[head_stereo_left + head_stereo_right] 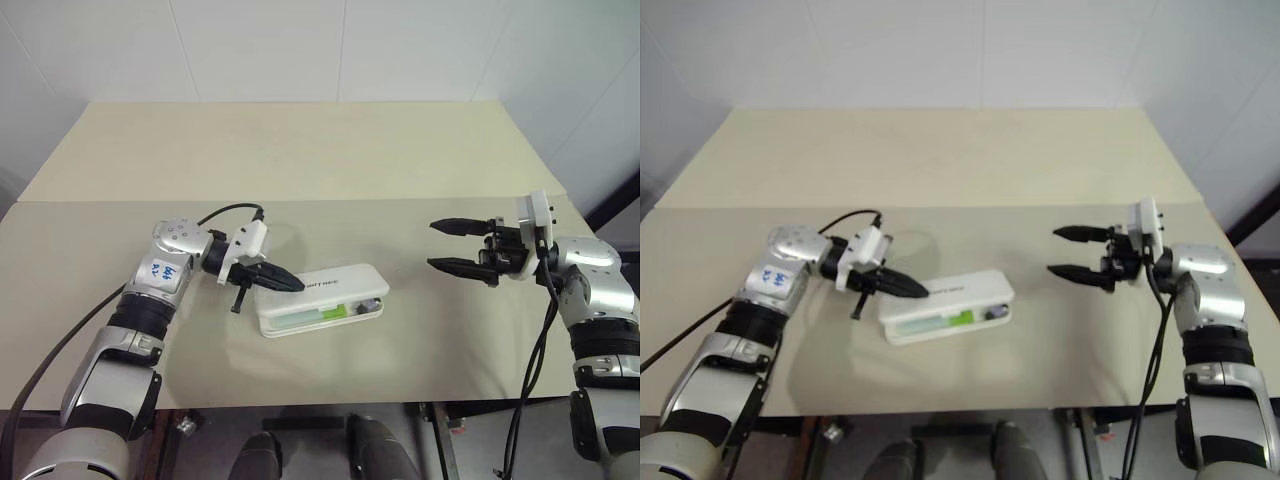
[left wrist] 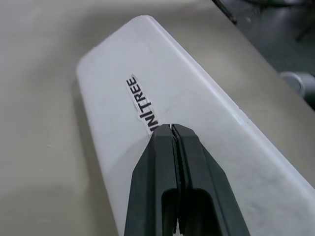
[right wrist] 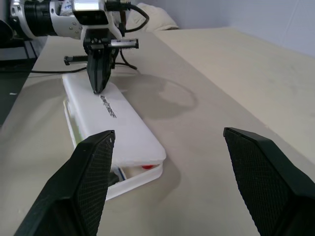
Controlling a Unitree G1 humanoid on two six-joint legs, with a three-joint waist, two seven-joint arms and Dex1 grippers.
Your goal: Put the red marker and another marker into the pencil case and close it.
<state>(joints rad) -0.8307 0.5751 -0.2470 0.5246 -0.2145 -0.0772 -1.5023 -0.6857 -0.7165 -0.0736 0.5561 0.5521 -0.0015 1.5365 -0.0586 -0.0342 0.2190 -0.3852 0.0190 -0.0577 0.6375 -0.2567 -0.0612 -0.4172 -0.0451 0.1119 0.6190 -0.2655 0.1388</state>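
Pencil case [image 1: 322, 299]: white hard plastic, dark lettered logo on lid; lies near the front middle of the beige tabletop [image 1: 300, 160]. Lid lowered but not shut, a gap along the front edge.
Green-capped highlighter [image 1: 335, 312]: inside the case, seen through the gap.
Red marker [image 3: 146, 167]: red tip visible inside the case at its end.
Left claw [image 1: 297, 284]: fingers pressed together, tips on the lid beside the logo.
Right claw [image 1: 446, 246]: fingers spread wide, empty, well apart from the case.

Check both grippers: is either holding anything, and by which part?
Nothing is held. The left gripper is shut, empty, tips at the pencil case lid; the right gripper hangs open.
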